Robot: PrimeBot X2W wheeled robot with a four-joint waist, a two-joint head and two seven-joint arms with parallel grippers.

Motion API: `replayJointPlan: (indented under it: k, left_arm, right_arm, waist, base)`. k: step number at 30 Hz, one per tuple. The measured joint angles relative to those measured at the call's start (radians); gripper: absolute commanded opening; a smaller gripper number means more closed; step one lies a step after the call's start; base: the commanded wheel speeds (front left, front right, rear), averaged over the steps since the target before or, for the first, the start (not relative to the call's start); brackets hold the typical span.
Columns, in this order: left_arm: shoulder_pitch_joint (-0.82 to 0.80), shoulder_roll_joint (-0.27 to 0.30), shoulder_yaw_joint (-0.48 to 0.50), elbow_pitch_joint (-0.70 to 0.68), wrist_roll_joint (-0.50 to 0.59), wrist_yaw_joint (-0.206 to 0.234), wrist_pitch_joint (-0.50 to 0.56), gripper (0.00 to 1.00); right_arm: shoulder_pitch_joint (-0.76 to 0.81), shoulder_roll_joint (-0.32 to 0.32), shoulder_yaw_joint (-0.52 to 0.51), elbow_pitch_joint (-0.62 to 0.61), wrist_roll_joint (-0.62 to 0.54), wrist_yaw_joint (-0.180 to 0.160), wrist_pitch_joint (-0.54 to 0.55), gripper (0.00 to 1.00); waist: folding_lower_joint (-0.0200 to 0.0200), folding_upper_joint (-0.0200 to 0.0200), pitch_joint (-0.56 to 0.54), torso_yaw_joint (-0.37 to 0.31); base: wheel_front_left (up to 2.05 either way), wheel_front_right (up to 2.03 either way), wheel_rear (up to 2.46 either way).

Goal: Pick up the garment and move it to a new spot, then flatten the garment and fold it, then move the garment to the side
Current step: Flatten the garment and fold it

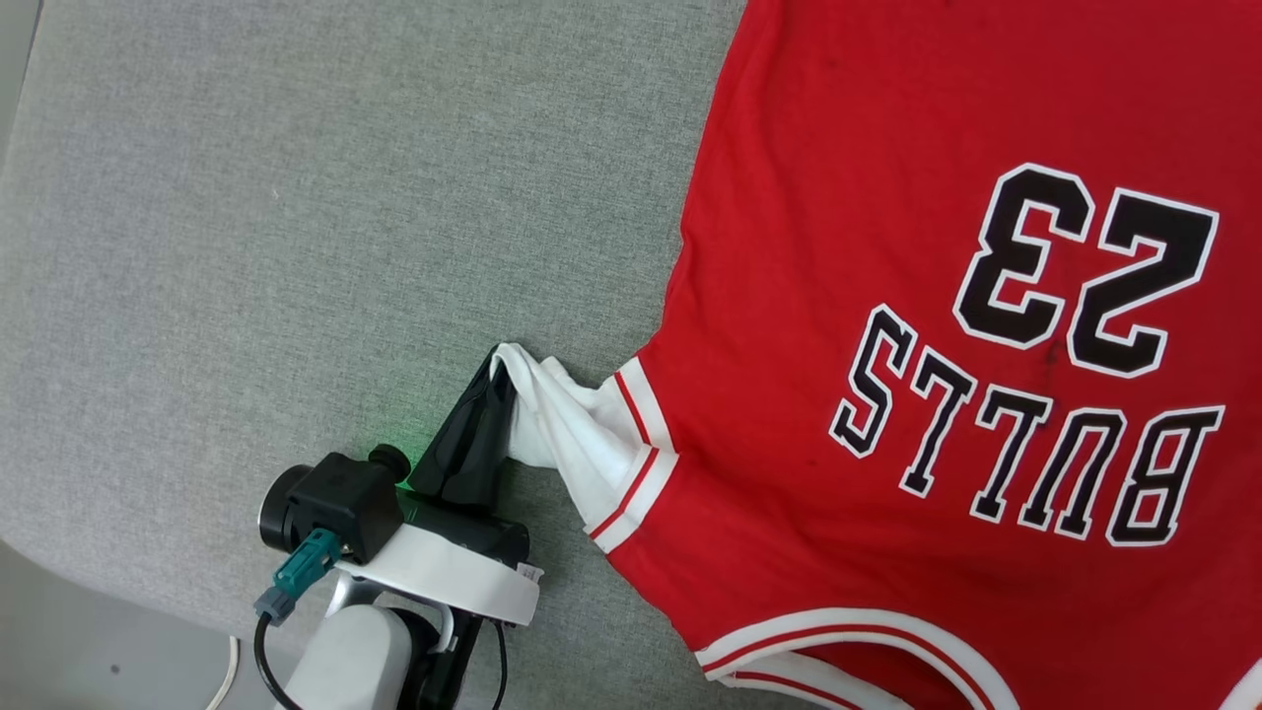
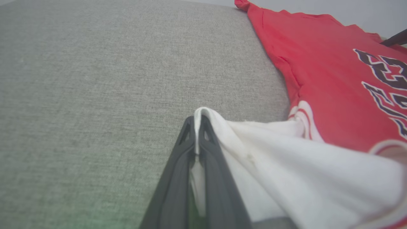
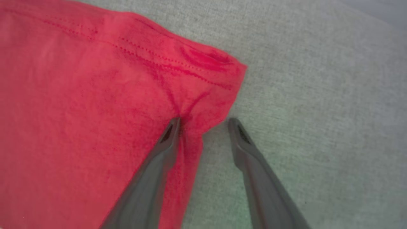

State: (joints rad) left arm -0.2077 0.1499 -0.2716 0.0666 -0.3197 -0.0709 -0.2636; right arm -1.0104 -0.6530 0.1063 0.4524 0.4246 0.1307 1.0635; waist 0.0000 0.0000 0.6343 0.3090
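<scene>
The left gripper [image 1: 498,370] is clamped on the white sleeve [image 1: 572,434] with the jersey [image 1: 887,197] stretching to its right, while the right gripper [image 3: 205,122] stands with jaws apart astride the hem corner [image 3: 222,73].

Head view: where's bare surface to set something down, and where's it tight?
Free: the grey cloth surface left of the shirt, from the top edge down to the left gripper. Also bare beyond the shirt's red corner at the right gripper. Crowded: the right half under the shirt, and around the white sleeve the left gripper pinches.
</scene>
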Motion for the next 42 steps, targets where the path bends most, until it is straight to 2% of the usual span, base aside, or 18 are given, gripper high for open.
replayJointPlan:
  k: [12, 20, 27, 33, 37, 42]
  left_arm:
    - [0.022, -0.013, 0.045, 0.046, 0.018, -0.019, 0.000, 0.00]
    - [0.086, -0.005, 0.077, 0.058, 0.027, -0.021, 0.000, 0.00]
    - [0.146, 0.009, 0.098, 0.064, 0.029, -0.007, 0.000, 0.00]
    - [0.179, 0.026, 0.111, 0.064, 0.025, 0.002, 0.001, 0.00]
    - [0.202, 0.035, 0.118, 0.062, 0.019, 0.011, 0.004, 0.00]
    - [0.224, 0.044, 0.122, 0.062, 0.016, 0.018, 0.005, 0.00]
  right_arm:
    - [0.036, 0.022, 0.039, -0.012, 0.052, 0.000, -0.143, 0.00]
    - [0.170, -0.062, 0.090, -0.104, 0.162, 0.001, -0.245, 0.00]
    - [0.413, -0.150, 0.128, -0.268, 0.230, 0.001, -0.336, 0.00]
    - [0.660, -0.155, 0.019, -0.376, 0.267, 0.001, -0.392, 0.00]
    - [0.843, -0.116, -0.082, -0.442, 0.252, 0.001, -0.409, 0.00]
    - [1.055, -0.037, -0.204, -0.497, 0.233, 0.001, -0.392, 0.00]
  waist:
    - [0.0001, 0.0000, -0.089, -0.029]
    - [0.0001, 0.0000, -0.201, -0.066]
    - [0.0000, 0.0001, -0.295, -0.115]
    - [-0.0001, 0.0000, -0.360, -0.160]
    - [-0.0001, 0.0001, -0.390, -0.188]
    - [-0.0001, 0.0001, -0.415, -0.216]
  base:
    - [0.00, 0.00, 0.00]
    - [0.00, 0.00, 0.00]
    - [0.00, 0.00, 0.00]
    - [0.00, 0.00, 0.00]
    - [0.00, 0.00, 0.00]
    - [0.00, 0.00, 0.00]
